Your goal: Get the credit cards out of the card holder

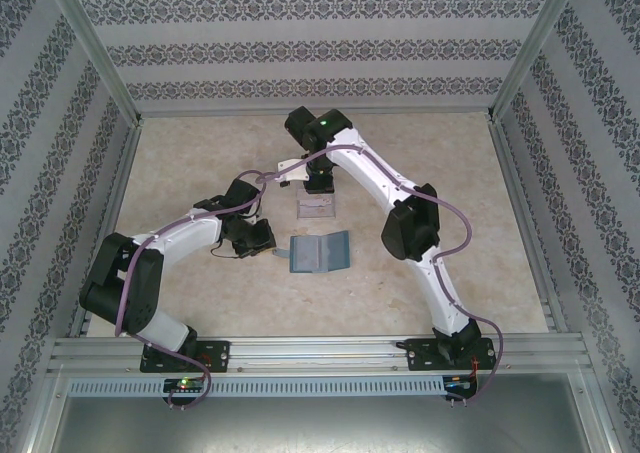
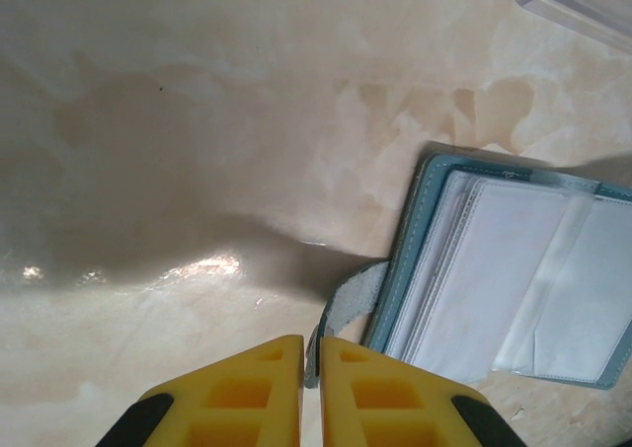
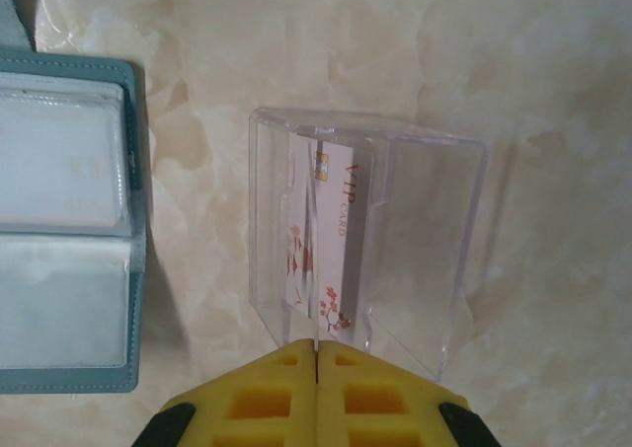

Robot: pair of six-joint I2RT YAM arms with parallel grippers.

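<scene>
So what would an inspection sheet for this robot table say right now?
surface: beige marbled tabletop, glossy, faintly blotched.
job's things: teal folding card holder lying open, clear pockets facing up; white VIP card standing inside a clear plastic tray beside it.
clutter: nothing seen.
end effectors: left end effector slightly open at the holder's strap; right end effector shut on the card's edge.
cables: purple-grey cables running along both arms.
surroundings: patterned wallpaper walls, aluminium frame rails.
</scene>
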